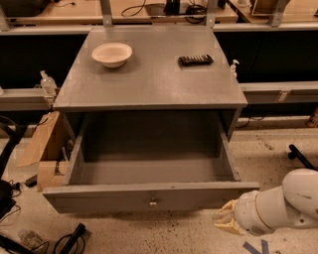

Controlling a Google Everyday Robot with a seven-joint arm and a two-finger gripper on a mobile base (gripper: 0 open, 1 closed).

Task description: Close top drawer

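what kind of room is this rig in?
Likely a lab or workshop: cabled workbenches behind the grey cabinet, cardboard and cords on the floor. Pincer sits low, right of the open top drawer.
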